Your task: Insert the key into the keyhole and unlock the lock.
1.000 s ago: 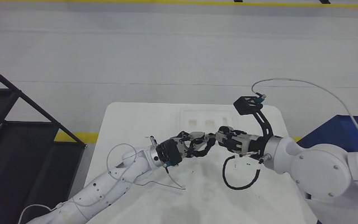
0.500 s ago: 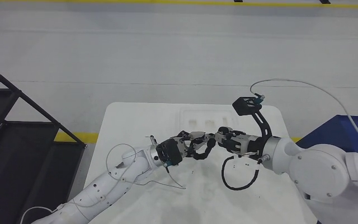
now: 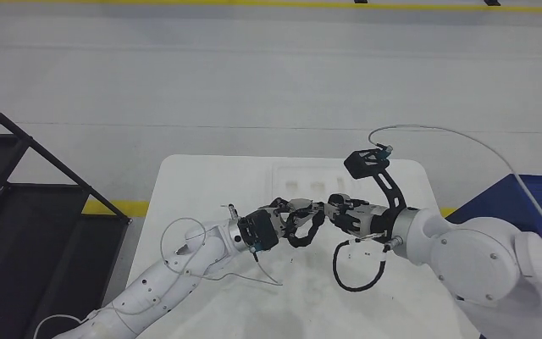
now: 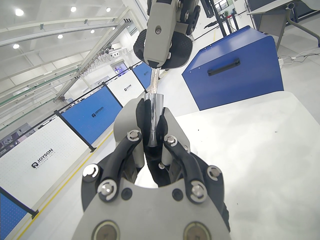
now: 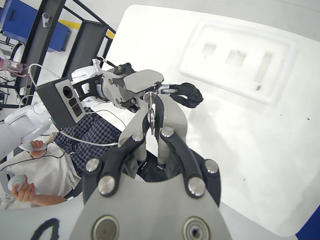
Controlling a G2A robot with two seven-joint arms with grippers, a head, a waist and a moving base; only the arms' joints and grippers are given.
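Pale workshop floor lies beyond the white surface (image 5: 250, 138), and both arms meet just above it. Your left end effector (image 4: 152, 112) is pressed together on the polished chrome cylinder lock (image 4: 153, 118), pinching its barrel between the pads. Your right end effector (image 5: 151, 107) is clamped on the head of the flat silver metal key (image 4: 154, 82). The blade runs to the cylinder's end face and touches it. How deep it sits you cannot tell.

Torque is the likely hazard. The barrel is smooth and round, so when you twist the key the lock may spin inside the left pads instead of the core turning. If the blade is only partly in, or the two wrists are off a shared axis, the key could bind, bend, or slide out of the right pads.

Watch the black sleeved cable loop (image 5: 191, 97) hanging off the lock. Its weight may pull the barrel askew, and it could catch on the white foam tray (image 5: 225, 84) nearby.
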